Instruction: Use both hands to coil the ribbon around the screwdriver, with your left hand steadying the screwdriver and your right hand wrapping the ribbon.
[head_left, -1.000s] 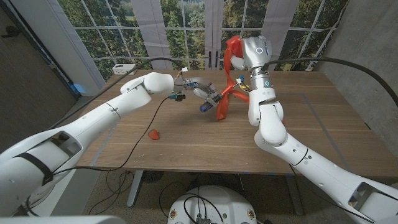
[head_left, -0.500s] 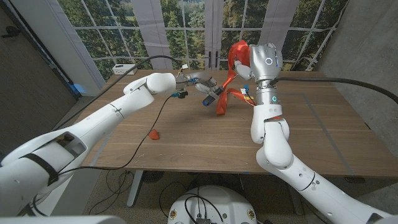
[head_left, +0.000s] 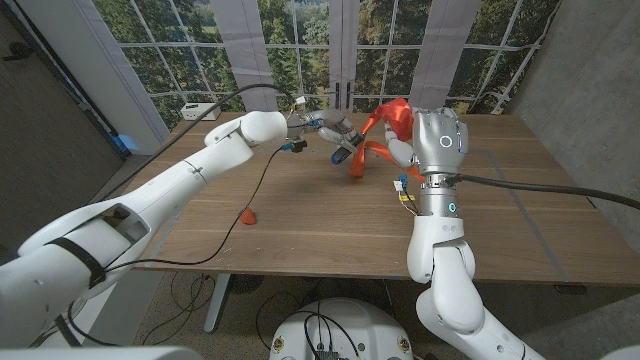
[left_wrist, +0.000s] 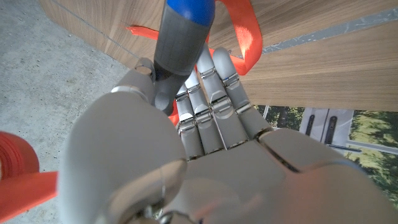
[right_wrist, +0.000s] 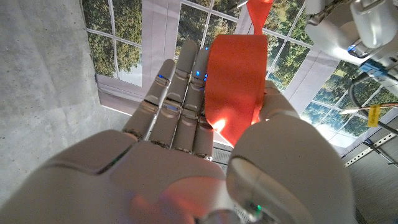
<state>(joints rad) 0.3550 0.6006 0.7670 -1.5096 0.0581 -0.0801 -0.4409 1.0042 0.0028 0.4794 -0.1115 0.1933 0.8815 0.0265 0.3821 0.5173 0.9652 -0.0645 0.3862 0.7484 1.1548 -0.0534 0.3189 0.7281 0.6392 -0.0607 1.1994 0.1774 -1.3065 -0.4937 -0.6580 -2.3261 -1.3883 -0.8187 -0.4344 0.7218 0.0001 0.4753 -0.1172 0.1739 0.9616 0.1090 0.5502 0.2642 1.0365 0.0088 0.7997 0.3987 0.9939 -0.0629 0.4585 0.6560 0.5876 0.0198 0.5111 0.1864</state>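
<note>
My left hand (head_left: 322, 129) grips the screwdriver (head_left: 346, 151) by its grey and blue handle above the far middle of the table. In the left wrist view the handle (left_wrist: 184, 34) stands out from between the fingers (left_wrist: 211, 106). The red ribbon (head_left: 372, 140) loops around the screwdriver and hangs toward the table, and it also runs past the handle in the left wrist view (left_wrist: 244, 30). My right hand (head_left: 437, 141) is raised just right of the screwdriver, its back toward the camera. It pinches a broad stretch of ribbon (right_wrist: 236, 81) between thumb and fingers (right_wrist: 177, 99).
A small red object (head_left: 247, 215) lies on the wooden table (head_left: 300, 235) left of the middle. A white power strip (head_left: 199, 109) sits at the far left corner. A black cable (head_left: 240, 205) trails from my left arm across the table. Tape lines mark the right side.
My right hand has swung right and toward me with the ribbon, coming lower. My left hand has lifted the screwdriver slightly up and to the right.
</note>
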